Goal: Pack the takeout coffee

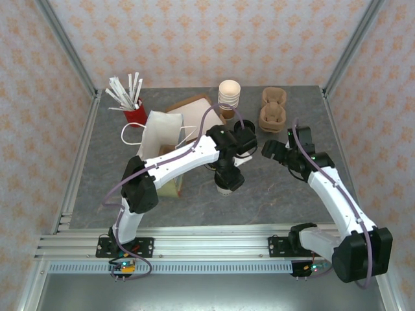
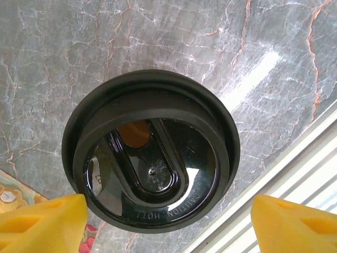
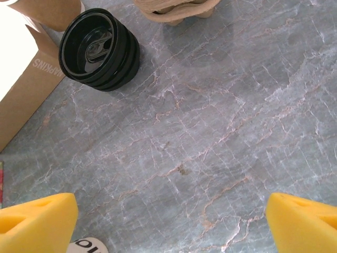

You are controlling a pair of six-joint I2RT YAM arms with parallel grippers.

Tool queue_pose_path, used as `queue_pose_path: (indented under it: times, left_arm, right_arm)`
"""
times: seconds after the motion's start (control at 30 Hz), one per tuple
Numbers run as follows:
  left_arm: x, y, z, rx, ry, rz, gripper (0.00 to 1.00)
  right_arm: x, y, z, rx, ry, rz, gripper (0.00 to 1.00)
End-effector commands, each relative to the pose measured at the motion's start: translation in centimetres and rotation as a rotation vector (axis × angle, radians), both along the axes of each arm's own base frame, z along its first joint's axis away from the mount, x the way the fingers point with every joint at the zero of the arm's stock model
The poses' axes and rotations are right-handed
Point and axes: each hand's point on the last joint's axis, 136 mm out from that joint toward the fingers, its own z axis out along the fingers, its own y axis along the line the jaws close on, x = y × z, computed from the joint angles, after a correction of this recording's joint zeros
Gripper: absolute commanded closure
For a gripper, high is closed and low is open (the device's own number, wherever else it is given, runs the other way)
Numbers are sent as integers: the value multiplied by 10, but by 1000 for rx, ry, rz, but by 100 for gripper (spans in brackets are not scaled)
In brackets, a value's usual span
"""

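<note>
Walls [image 1: 194, 39]: pale pink paper, repeating orange floral motif
Worktop [image 1: 272, 201]: grey marble look, white and rust veins
Posts [image 1: 67, 52]: aluminium, rising at the back corners
Rails [image 1: 214, 238]: aluminium, along the near edge
Light: bright streak [image 2: 253, 74] reflected on the stone-look surface

The right gripper [image 3: 169, 224] hangs over the grey marble table [image 3: 221, 132], yellow fingertips [image 3: 37, 221] spread wide at the lower corners; a stack of black lids [image 3: 100, 48] stands upper left, just beside a brown box [image 3: 26, 95] printed NAPKINS. A pulp cup carrier [image 3: 176, 9] sits at the top edge.
</note>
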Motion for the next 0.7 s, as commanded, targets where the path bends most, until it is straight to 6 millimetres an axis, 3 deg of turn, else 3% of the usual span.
queue_pose_path:
  times: [0.0,0.27,0.67]
  left_arm:
    - [1,2,6,11,6,-13,19]
    - [7,4,-1,54,-6,-13,18]
    - [12,4,-8,72,-10,-13,16]
  right_arm:
    - [-18,-3,-7,4,55,-12,4]
    - [-27,0,-23,15,93,10,0]
    - [-27,4,-22,27,86,27,0]
